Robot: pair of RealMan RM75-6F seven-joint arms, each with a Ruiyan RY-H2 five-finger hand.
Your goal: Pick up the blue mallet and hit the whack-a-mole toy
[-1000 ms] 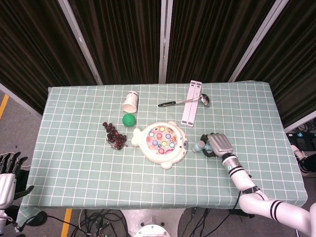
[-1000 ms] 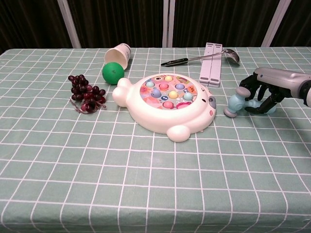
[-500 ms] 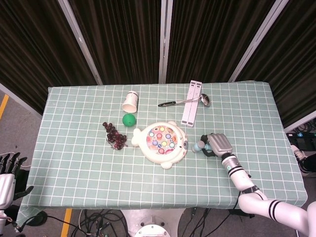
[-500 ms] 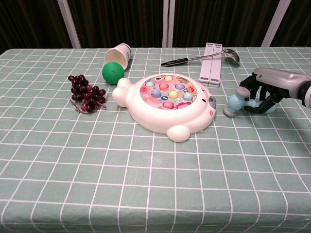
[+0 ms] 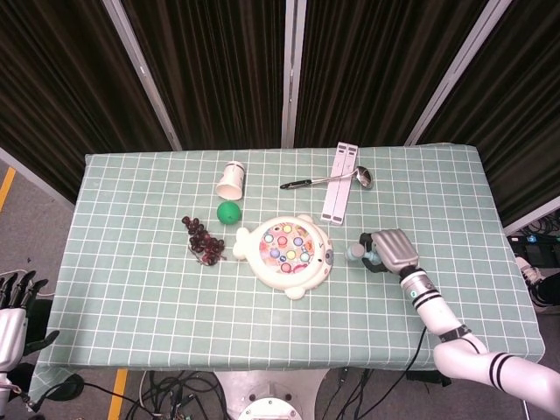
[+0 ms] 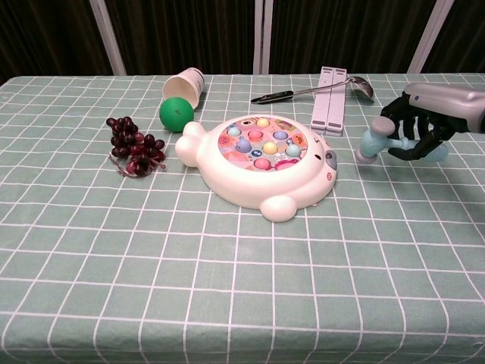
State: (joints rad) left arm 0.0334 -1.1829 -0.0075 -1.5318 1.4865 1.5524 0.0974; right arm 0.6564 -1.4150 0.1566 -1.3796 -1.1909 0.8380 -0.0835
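One robot hand (image 6: 424, 129), the right, grips blue mallet (image 6: 373, 142) off table (image 6: 227, 288), head toward whack-a-mole toy (image 6: 261, 163) for strike; left robot hand (image 5: 13, 319) idle w/ fingers apart.

Over at the far side of the table (image 5: 131, 289), a white paper cup (image 5: 231, 180) lies tipped on its side, mouth toward the near edge, with a green ball (image 5: 228, 213) just beside that mouth. Nearer the left edge sits a bunch of dark grapes (image 5: 204, 240). Toward the far right, a metal ladle (image 5: 328, 179) with a black handle lies across a white slotted strip (image 5: 339, 183), its bowl on the strip's right side. Green checked cloth covers the whole surface.
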